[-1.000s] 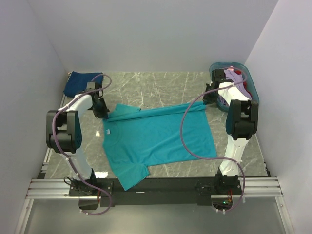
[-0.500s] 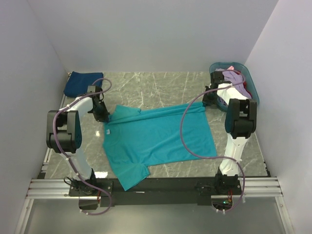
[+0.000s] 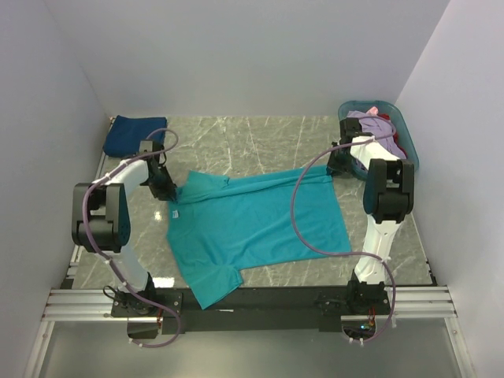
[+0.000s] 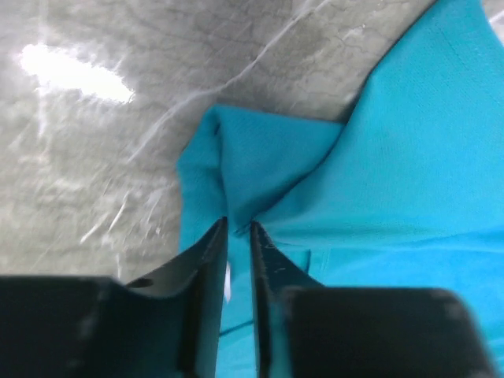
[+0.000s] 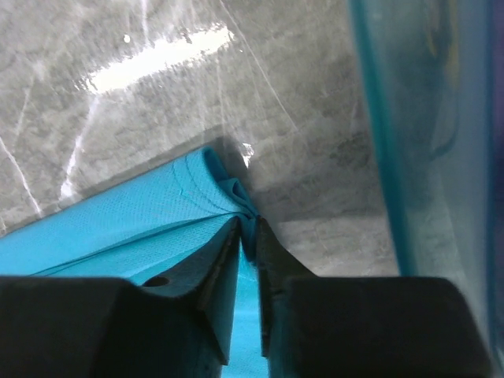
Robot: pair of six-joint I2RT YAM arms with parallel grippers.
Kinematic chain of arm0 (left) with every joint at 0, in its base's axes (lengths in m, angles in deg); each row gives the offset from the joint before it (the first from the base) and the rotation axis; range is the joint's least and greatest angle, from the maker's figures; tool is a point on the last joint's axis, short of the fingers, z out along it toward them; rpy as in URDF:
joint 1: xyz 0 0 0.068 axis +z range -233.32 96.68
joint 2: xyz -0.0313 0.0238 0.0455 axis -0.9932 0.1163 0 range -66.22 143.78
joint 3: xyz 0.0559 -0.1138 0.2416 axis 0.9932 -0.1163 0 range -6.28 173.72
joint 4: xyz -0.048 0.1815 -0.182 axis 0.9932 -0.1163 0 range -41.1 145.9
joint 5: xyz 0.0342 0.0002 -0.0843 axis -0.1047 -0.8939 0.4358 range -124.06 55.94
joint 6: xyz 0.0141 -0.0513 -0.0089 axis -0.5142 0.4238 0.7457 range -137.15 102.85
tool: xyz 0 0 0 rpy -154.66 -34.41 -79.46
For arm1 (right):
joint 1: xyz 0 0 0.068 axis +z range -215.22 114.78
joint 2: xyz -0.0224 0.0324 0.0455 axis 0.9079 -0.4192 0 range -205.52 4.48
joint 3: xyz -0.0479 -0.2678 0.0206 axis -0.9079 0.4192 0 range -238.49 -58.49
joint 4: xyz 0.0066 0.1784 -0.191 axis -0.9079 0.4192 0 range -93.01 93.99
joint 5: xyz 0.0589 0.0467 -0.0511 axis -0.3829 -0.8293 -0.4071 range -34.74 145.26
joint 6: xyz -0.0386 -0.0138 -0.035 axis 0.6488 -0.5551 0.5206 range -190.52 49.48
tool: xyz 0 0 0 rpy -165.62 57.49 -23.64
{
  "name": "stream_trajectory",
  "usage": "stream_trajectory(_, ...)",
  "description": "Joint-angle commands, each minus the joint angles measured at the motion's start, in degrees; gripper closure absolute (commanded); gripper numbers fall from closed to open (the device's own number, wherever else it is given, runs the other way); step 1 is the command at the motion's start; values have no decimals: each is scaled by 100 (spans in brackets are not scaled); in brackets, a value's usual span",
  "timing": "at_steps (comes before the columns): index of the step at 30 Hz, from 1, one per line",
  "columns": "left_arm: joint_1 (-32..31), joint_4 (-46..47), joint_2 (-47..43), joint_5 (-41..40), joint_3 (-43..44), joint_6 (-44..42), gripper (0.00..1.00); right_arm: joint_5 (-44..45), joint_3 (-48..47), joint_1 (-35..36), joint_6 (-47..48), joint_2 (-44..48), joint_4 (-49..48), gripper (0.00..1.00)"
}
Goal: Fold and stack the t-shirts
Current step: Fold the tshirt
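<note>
A teal t-shirt (image 3: 252,224) lies spread flat on the marble table, collar end to the left. My left gripper (image 3: 168,191) is at its far left corner. In the left wrist view a raised fold of the teal t-shirt (image 4: 268,165) runs into the narrow slit of the left gripper (image 4: 239,227). My right gripper (image 3: 335,165) is at the far right corner. There a bunched tip of the teal t-shirt (image 5: 134,220) lies loose between the opening fingers of the right gripper (image 5: 249,224). A folded navy t-shirt (image 3: 134,134) lies at the far left. A lavender t-shirt (image 3: 372,120) sits in the basket.
The teal-blue plastic laundry basket (image 3: 402,130) stands at the far right, just beyond my right gripper, and its wall (image 5: 425,118) fills the right of the right wrist view. White walls close in the table on three sides. Purple cables loop over both arms.
My left gripper has shifted a little nearer, taking the shirt's corner with it. The right arm has barely moved. Both pairs of jaws now stand a slit apart.
</note>
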Motion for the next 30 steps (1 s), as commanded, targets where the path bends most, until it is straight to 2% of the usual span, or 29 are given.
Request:
stream_trajectory(1,45,-236,-483,-196,150,21,76,79,6,-131,-50,499,41,74)
stream_trajectory(2,45,-280,-536,-196,237,21,64,61,-11,-105,-76,604,103,72)
stream_trajectory(4,45,-386,-738,-214,308,12,52,139,-90,-61,-85,719,182,64)
stream_trajectory(5,45,-421,-808,-231,369,3,35,192,-90,-9,-94,781,243,61)
stream_trajectory(7,19,-465,-966,-240,457,-66,18,332,-108,53,-120,939,305,54)
stream_trajectory(9,-8,-422,-1037,-258,536,-198,12,351,-73,254,-164,1071,358,47)
stream_trajectory(12,-61,-351,-923,-267,747,-330,10,685,-29,553,-208,1247,376,44)
stream_trajectory(17,-140,-394,-485,-153,1239,-410,10,377,147,1063,-217,1589,-81,43)
stream_trajectory(20,-201,-579,-474,-231,1328,-348,13,150,41,1318,-190,1598,-177,43)
stream_trajectory(25,-254,-413,-861,-232,635,-164,20,-1315,287,1757,-260,1669,-862,46)
stream_trajectory(30,-263,-290,-1160,-336,98,-23,21,-2521,287,2337,-734,1335,-1688,53)
